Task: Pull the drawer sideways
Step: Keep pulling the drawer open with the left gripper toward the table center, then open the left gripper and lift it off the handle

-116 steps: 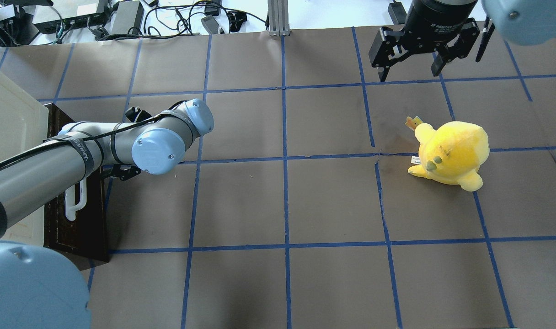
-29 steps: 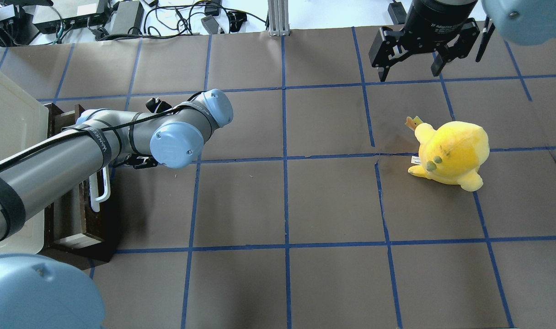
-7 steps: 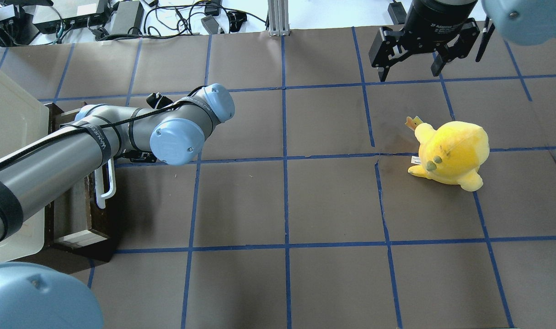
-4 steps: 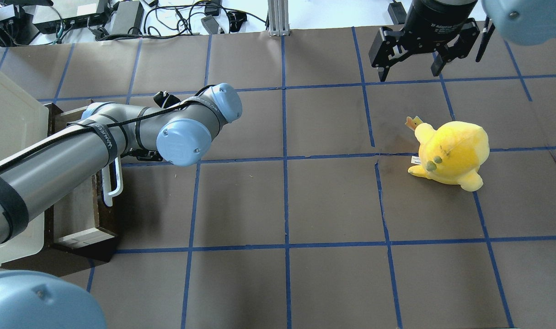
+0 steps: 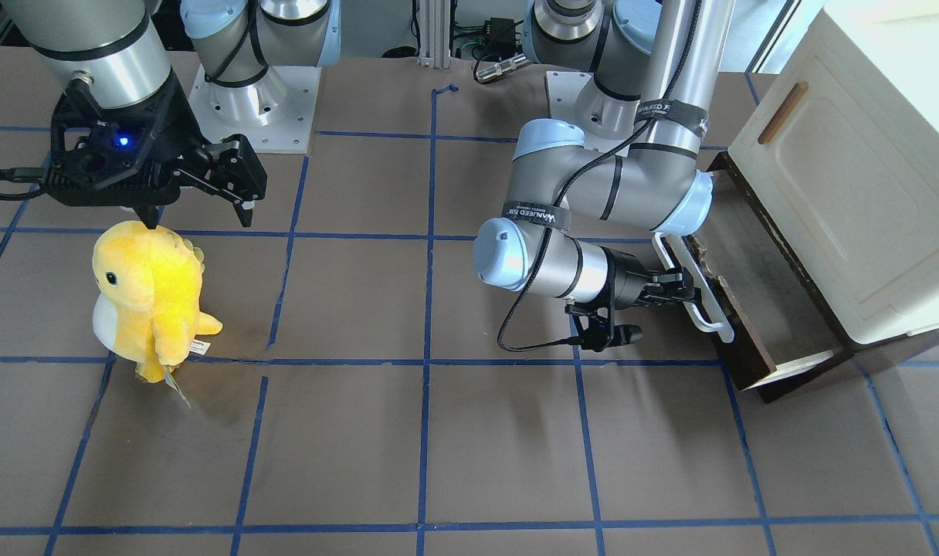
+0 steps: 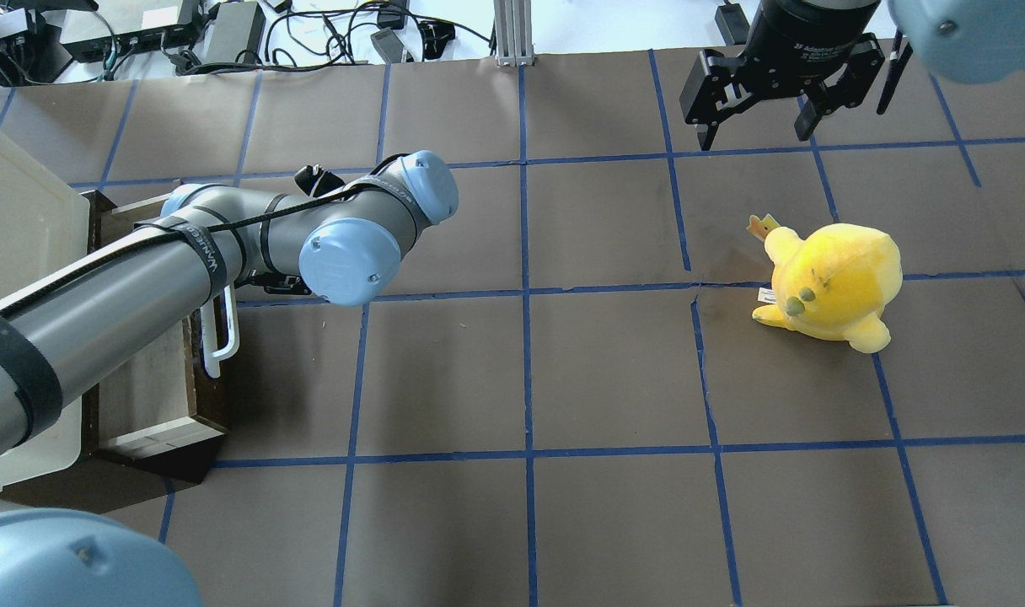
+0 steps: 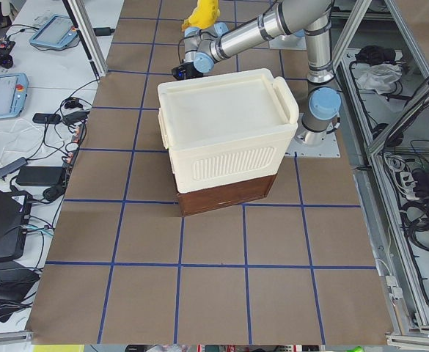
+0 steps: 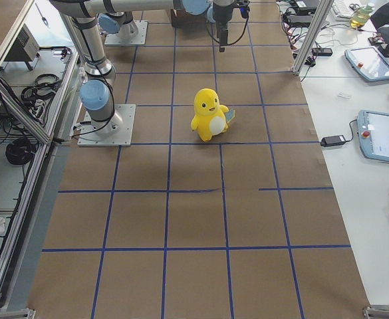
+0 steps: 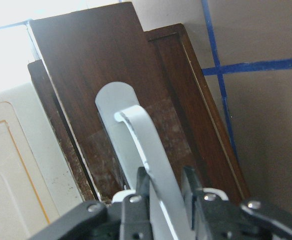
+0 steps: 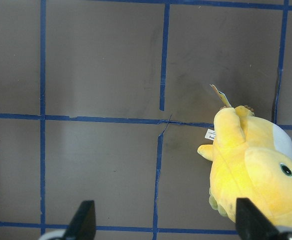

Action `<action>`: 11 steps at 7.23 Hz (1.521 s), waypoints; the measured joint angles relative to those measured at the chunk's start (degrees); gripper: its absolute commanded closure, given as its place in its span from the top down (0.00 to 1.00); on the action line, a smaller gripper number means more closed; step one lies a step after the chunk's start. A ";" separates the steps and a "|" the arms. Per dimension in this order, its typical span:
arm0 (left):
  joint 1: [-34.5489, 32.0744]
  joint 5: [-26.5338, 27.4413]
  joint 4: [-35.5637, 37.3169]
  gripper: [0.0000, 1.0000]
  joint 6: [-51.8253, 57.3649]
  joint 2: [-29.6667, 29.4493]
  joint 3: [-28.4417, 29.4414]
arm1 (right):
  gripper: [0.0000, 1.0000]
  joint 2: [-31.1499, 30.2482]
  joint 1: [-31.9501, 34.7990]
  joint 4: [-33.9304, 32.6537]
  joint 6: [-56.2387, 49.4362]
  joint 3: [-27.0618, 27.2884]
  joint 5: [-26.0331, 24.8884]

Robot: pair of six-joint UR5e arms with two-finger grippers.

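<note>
Left wrist-mounted: left jaws clamp white handle (image 9: 136, 135), drawer (image 9: 96, 55) partly out

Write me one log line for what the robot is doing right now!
left gripper: shut on white handle | drawer: partly out of cabinet | right gripper: open, empty | yellow plush: upright, untouched

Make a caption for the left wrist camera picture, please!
The left jaws pinch the white bar handle of the dark brown drawer, next to the cream-white cabinet.
</note>
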 measured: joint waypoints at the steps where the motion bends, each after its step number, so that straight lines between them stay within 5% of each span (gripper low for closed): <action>1: -0.09 0.13 0.00 0.66 0.02 0.02 -0.17 | 1.00 0.00 0.00 0.00 -0.02 0.00 0.00; 2: -0.11 0.33 0.02 0.84 0.06 0.03 -0.37 | 1.00 0.00 0.00 0.00 0.00 0.00 0.00; 5: -0.23 -3.81 0.82 0.85 0.57 0.76 1.51 | 1.00 0.00 0.00 0.00 0.02 0.00 0.00; 7: -0.31 -18.33 0.78 0.95 3.37 3.20 8.02 | 1.00 0.00 0.00 0.00 0.01 0.00 0.00; 11: 3.61 -44.11 -0.64 0.95 11.74 15.03 14.81 | 1.00 -0.01 0.00 0.00 0.01 0.00 0.00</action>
